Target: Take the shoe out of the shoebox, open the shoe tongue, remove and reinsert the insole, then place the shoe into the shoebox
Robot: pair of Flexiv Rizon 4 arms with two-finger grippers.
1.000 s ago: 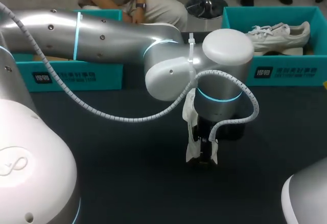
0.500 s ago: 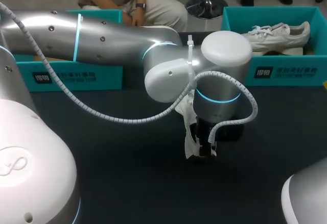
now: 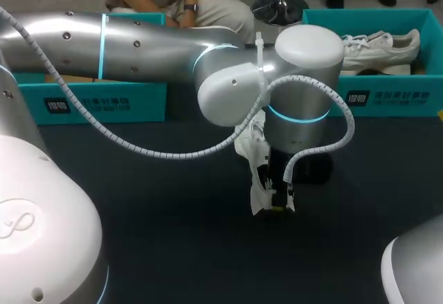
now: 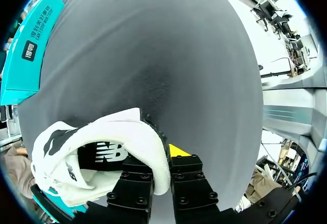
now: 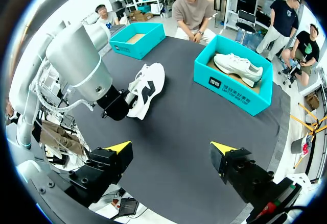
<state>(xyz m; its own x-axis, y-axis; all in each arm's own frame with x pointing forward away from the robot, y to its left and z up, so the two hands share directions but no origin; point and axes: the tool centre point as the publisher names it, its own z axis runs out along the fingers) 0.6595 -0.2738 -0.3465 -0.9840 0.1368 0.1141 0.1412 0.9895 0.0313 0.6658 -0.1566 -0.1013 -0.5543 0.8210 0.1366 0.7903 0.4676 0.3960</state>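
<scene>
A white shoe (image 3: 255, 157) with black marks hangs tilted over the dark table, toe end up near the left arm's wrist. My left gripper (image 3: 279, 203) is shut on the shoe's rim; in the left wrist view the white padded edge (image 4: 153, 157) is pinched between the black fingers, beside one yellow tip (image 4: 177, 150). The rest of the shoe (image 4: 92, 152) bulges out to one side of the gripper. My right gripper (image 5: 171, 150) hovers high over the near part of the table, open wide and empty. From there the shoe (image 5: 146, 87) shows at the left gripper.
A teal shoebox (image 3: 387, 97) at the back right holds a second white shoe (image 3: 377, 44); the same box (image 5: 230, 87) shows in the right wrist view. Another teal box (image 3: 97, 100) stands at the back left. The left arm (image 3: 138, 44) spans the table's middle.
The left gripper has closed on the shoe's rim and risen a little, tilting and lifting the shoe. The right arm has kept still.
</scene>
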